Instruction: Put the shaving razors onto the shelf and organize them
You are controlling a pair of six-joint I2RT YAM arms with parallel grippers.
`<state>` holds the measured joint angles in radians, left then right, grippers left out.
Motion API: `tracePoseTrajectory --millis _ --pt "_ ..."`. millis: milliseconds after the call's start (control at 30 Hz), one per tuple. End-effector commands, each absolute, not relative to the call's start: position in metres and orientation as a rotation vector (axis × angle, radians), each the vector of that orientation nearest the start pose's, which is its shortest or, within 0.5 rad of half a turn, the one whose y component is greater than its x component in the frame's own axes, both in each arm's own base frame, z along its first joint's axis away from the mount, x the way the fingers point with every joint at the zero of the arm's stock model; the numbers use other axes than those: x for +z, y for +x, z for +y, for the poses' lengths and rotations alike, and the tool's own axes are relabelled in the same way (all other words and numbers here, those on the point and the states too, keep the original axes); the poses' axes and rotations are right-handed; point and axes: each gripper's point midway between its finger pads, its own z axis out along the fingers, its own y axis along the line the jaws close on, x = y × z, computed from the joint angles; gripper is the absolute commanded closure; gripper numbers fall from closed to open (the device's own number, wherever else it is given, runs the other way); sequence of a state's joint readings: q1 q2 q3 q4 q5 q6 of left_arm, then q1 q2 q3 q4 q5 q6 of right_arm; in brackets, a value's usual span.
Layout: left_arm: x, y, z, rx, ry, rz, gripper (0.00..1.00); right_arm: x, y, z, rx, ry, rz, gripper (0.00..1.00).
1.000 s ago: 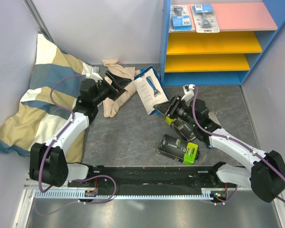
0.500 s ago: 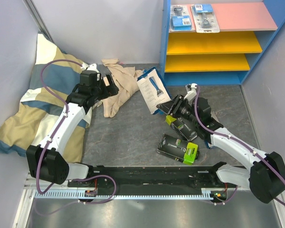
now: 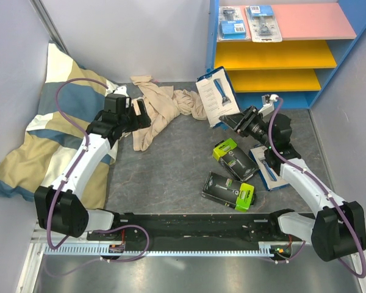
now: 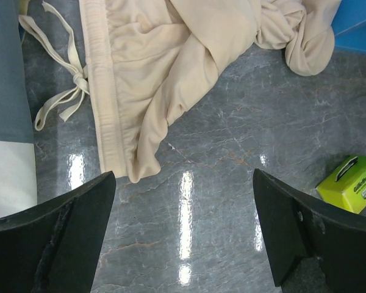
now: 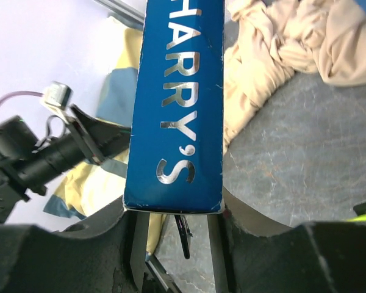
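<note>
Top external: I see the white-blue box (image 3: 217,94) has risen off the floor, now just before the shelf (image 3: 317,21) at 1 o'clock, clamped in my right gripper (image 3: 236,120). My left gripper (image 3: 140,114) gapes wide beside the beige cloth (image 3: 165,107). The right wrist view cuts off the box's top.

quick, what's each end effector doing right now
Left end effector: open, holding nothing.
Right end effector: closed on the Harry's razor box.
</note>
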<state>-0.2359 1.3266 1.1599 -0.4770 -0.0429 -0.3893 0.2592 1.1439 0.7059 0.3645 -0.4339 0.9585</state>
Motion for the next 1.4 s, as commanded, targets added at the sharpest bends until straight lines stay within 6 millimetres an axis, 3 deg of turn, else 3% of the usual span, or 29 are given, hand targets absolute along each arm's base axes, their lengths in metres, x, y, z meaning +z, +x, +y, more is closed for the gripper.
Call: tracePoseTrajectory --millis 0,300,400,467,500,933,1133,1200,1233,1300,1333,1367 --pt "0.203 0.375 -0.098 -0.288 -0.136 2.220 0.00 0.327 0.338 0.189 1.298 0.148 1.619 0.79" --pt "0.193 0.379 -0.103 -0.304 -0.122 2.246 0.00 0.346 0.350 0.153 1.263 0.194 1.594 0.79" --pt "0.190 0.379 -0.103 -0.299 -0.118 2.254 0.00 0.365 0.355 0.134 1.262 0.199 1.542 0.79" --pt "0.186 0.380 -0.103 -0.297 -0.116 2.260 0.00 0.373 0.354 0.137 1.272 0.173 1.543 0.80" --pt "0.185 0.380 -0.103 -0.296 -0.116 2.263 0.00 0.383 0.356 0.126 1.251 0.177 1.520 0.80" --pt "0.178 0.381 -0.109 -0.327 -0.111 2.281 0.00 0.434 0.341 0.136 1.317 0.040 1.462 0.79" --pt "0.178 0.380 -0.108 -0.326 -0.109 2.281 0.00 0.477 0.356 0.119 1.294 0.057 1.383 0.79" --pt "0.177 0.379 -0.108 -0.324 -0.110 2.284 0.00 0.502 0.360 0.107 1.276 0.065 1.337 0.79" --pt "0.176 0.378 -0.108 -0.326 -0.108 2.284 0.00 0.503 0.371 0.102 1.274 0.083 1.339 0.79" --pt "0.176 0.377 -0.109 -0.329 -0.109 2.286 0.00 0.528 0.375 0.091 1.265 0.090 1.302 0.80" --pt "0.175 0.377 -0.108 -0.326 -0.111 2.287 0.00 0.527 0.386 0.086 1.267 0.108 1.309 0.80" --pt "0.174 0.376 -0.108 -0.328 -0.109 2.289 0.00 0.545 0.385 0.082 1.252 0.091 1.278 0.80"
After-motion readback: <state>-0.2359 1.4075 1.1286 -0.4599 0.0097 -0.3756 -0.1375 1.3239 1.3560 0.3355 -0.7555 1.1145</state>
